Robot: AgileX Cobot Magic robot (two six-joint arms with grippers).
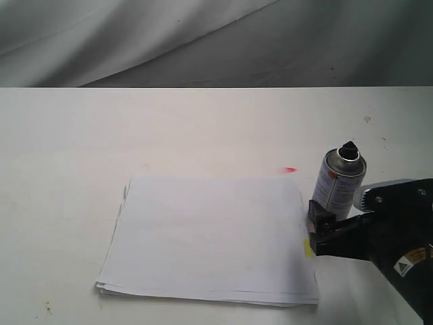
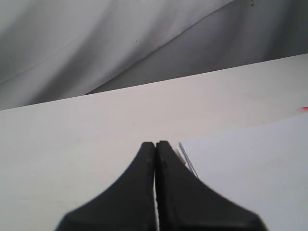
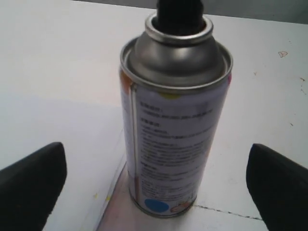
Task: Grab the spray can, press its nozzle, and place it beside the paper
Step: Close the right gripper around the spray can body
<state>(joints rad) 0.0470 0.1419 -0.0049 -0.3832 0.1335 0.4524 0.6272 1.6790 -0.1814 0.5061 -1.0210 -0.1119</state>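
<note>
The right claw [image 3: 155,166] has matt black plastic fingers [image 3: 33,183]; between them, a shiny metal spray can [image 3: 179,57] (its printed label [image 3: 173,139] glossy); beside it, smooth matt white paper [image 1: 210,237]

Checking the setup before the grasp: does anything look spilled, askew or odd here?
A small red smear marks the table near the spray can, which stands upright. The paper stack's edges are slightly fanned.

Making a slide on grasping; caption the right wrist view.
Right fingers, open, flank the upright can, black nozzle on top, beside the paper.
</note>
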